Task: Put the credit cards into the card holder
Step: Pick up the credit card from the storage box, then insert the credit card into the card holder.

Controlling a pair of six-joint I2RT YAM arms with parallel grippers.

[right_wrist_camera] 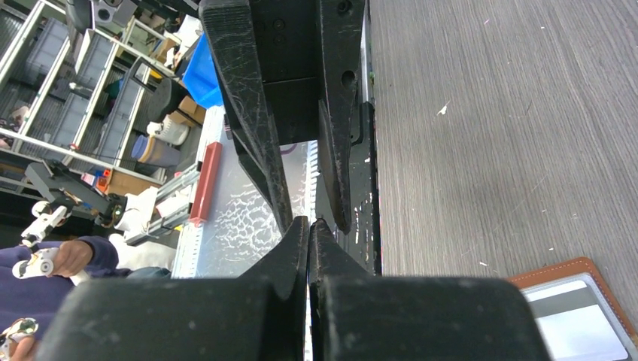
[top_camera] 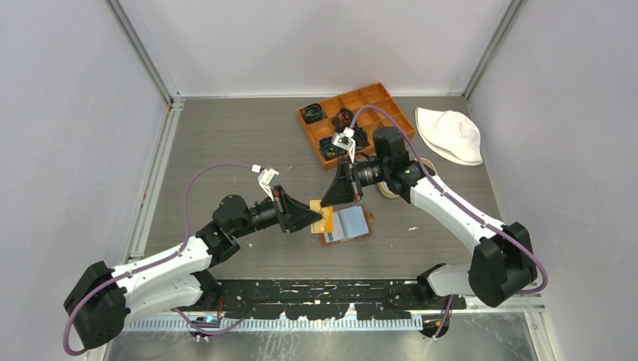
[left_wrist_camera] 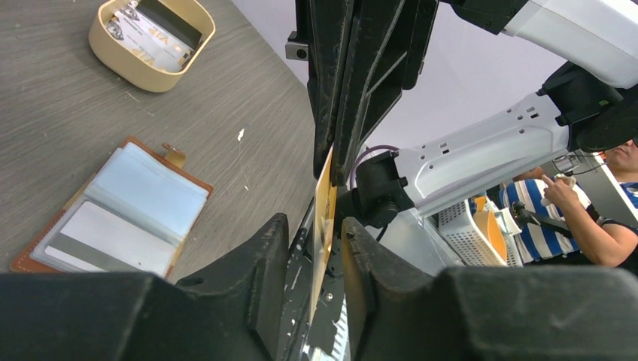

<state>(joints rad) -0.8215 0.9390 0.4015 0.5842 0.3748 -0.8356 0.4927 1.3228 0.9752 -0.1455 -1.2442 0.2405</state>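
credit card (left_wrist_camera: 322, 248) is clamped flat in right gripper (left_wrist_camera: 331, 162); left gripper (left_wrist_camera: 314, 224) jaws are held apart astride it. card holder (top_camera: 347, 224) is laid open flat on table (top_camera: 226, 150), just right of and below the card.

A grey wood-grain counter (top_camera: 226, 135) carries an orange compartment box (top_camera: 374, 96) at its far side, with black coiled items (top_camera: 312, 113) in several sections. A white hat (top_camera: 450, 134) lies just right of the box. A beige oval tray (left_wrist_camera: 139, 77) sits on the counter, nearer than the box. Past the counter's edge, a person in a striped shirt (left_wrist_camera: 538, 226) is beside a white slatted basket (left_wrist_camera: 460, 235).
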